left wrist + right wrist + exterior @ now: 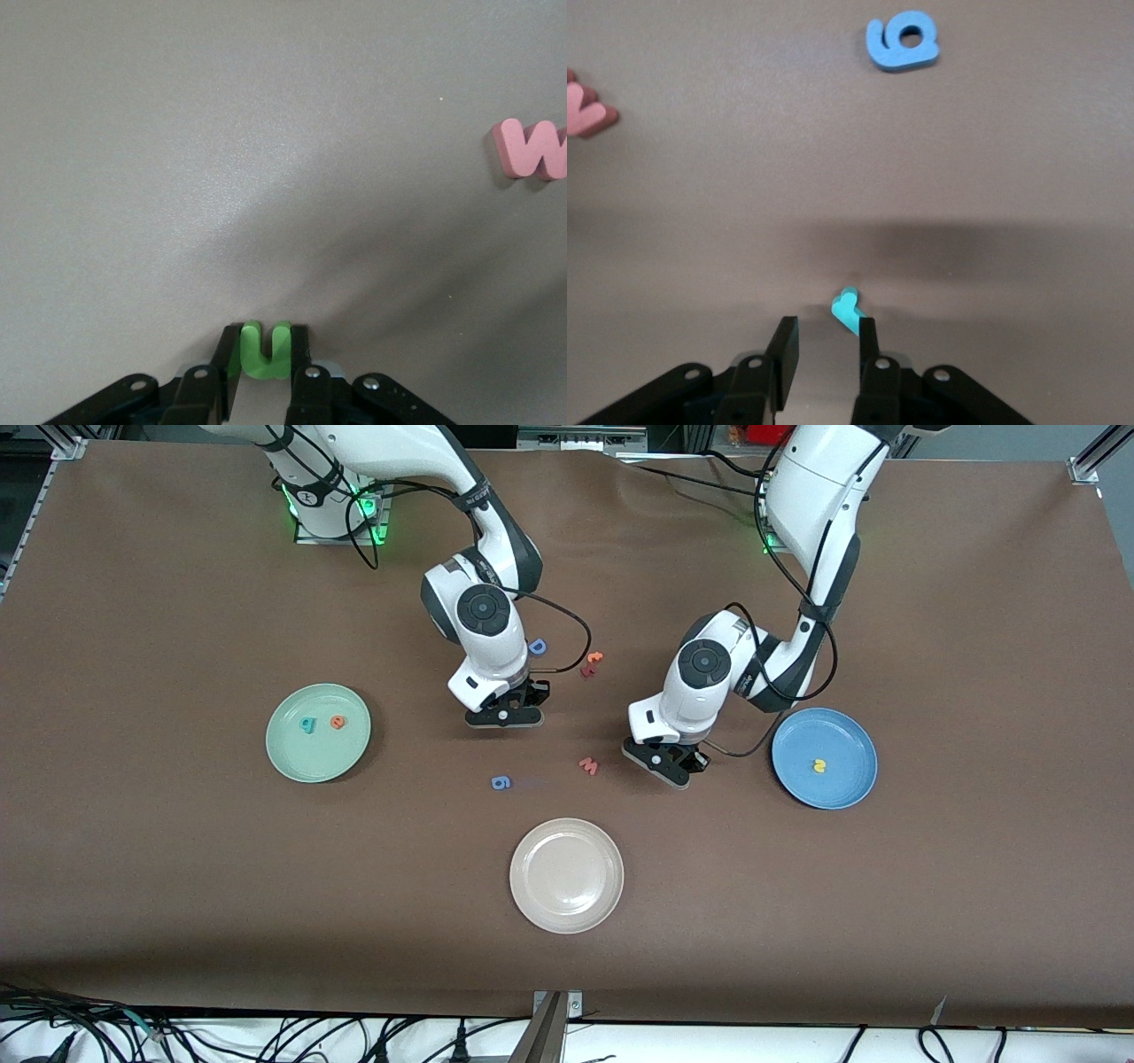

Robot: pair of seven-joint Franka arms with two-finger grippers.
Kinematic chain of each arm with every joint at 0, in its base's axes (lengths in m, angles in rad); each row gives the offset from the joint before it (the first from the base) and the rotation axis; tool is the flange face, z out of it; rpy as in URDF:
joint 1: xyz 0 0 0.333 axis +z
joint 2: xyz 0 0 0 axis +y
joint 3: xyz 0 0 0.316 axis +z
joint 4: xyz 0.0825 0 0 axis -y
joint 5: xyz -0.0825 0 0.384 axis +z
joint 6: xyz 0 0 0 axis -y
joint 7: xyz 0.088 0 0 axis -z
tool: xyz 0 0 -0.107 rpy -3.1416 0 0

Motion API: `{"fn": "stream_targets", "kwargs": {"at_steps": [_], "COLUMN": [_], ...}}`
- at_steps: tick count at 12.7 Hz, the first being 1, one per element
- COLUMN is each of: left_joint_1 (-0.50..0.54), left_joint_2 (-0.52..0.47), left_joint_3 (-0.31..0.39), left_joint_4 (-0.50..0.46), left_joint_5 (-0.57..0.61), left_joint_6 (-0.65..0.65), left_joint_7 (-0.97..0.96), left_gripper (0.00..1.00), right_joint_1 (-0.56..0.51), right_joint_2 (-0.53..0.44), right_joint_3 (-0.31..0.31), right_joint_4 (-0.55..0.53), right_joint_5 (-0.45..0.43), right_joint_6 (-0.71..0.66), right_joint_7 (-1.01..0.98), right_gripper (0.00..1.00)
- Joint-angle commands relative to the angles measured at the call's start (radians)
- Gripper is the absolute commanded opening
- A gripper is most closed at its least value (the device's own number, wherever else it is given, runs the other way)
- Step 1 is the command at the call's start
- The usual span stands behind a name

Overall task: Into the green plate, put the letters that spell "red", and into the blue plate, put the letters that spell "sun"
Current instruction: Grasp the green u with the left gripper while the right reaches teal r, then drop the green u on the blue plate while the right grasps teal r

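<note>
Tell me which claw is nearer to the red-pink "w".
Left. The left claw sits right beside the red-pink "w", toward the left arm's end of the table, shut on the green letter. The right claw is farther from it, toward the right arm's end.

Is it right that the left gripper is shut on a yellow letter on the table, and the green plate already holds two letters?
Not quite: the letter is green, not yellow. The left wrist view shows the left gripper shut on the green letter on the table. The rest is right: the green plate holds two letters, a teal letter and an orange letter.
</note>
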Motion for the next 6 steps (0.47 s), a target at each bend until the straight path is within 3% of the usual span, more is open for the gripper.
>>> {"fn": "stream_targets", "kwargs": {"at_steps": [1, 3, 6], "left_joint_1": [-0.004, 0.027, 0.065], "left_joint_2": [-0.012, -0.043, -0.080], "left_joint_3": [0.050, 0.061, 0.123], "left_joint_4": [0.013, 0.010, 0.009], "left_joint_5": [0.015, -0.028, -0.187], "left_joint_6": [0.001, -0.011, -0.080], "left_joint_7": [0.064, 0.128, 0.343], "left_gripper": [0.17, 0.16, 0.17], "right_joint_1": [0.006, 0.017, 0.017], "right_joint_2": [0.018, 0.033, 0.052], "right_joint_3": [-0.004, -0.004, -0.004], "right_joint_4": [0.018, 0.016, 0.018], "right_joint_5": [0.002, 0.000, -0.006], "right_joint_6": [0.000, 0.003, 0.014], "right_joint_7": [-0.049, -0.057, -0.057], "right_gripper": [0.34, 0.34, 0.34]}}
